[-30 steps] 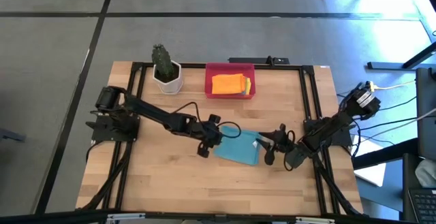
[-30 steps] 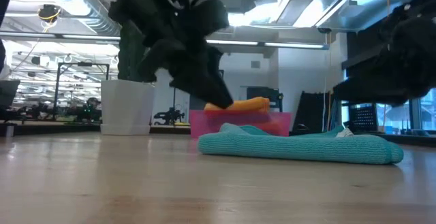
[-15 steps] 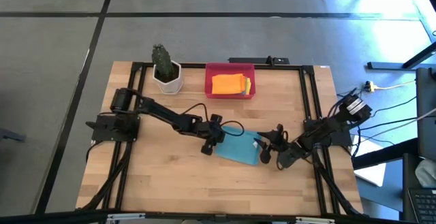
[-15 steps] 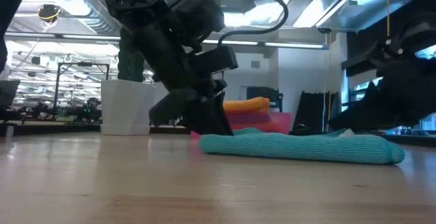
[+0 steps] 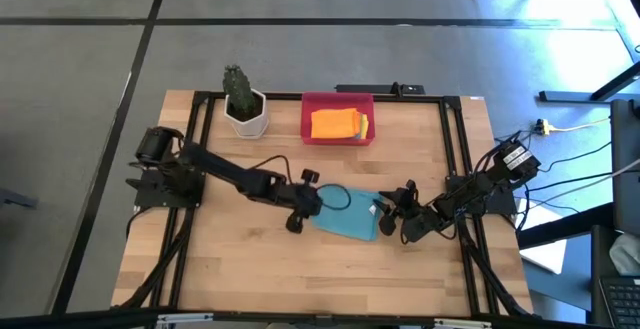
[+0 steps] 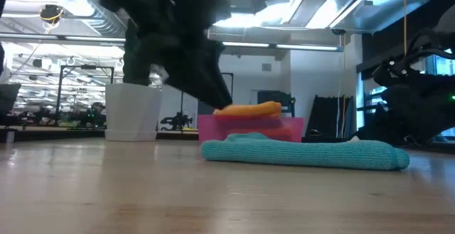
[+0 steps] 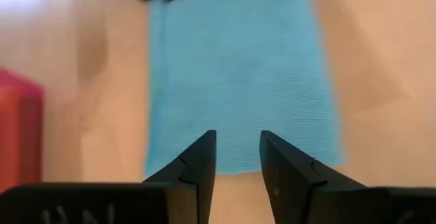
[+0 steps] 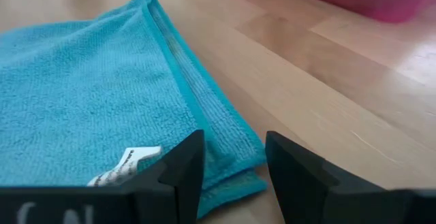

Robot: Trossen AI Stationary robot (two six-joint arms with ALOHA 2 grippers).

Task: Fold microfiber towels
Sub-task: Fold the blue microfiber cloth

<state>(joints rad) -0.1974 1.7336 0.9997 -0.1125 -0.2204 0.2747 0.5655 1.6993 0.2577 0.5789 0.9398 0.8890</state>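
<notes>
A teal-blue microfiber towel (image 5: 348,216) lies folded flat on the table's middle, also seen in the low view (image 6: 302,153). My left gripper (image 5: 312,209) hangs open just above the towel's left edge (image 7: 238,115), and its fingers (image 7: 201,164) touch nothing. My right gripper (image 5: 386,220) stands open, low at the towel's right end. Its fingers (image 8: 182,164) stand on either side of the towel's corner (image 8: 228,152), beside the white label (image 8: 126,164). I see no touch there. Orange and yellow towels (image 5: 338,123) lie in the red tray (image 5: 338,99).
A white pot with a cactus (image 5: 244,106) stands at the far left, beside the red tray. Black frame rails (image 5: 452,149) run along the table's sides. Bare wood (image 5: 300,269) lies between the towel and the near edge.
My left gripper dipped to the towel's left edge, then rose and drew back toward the table's left. My right gripper has sunk toward the table and tipped further down at the towel's right end. The towel has slid slightly toward the left.
</notes>
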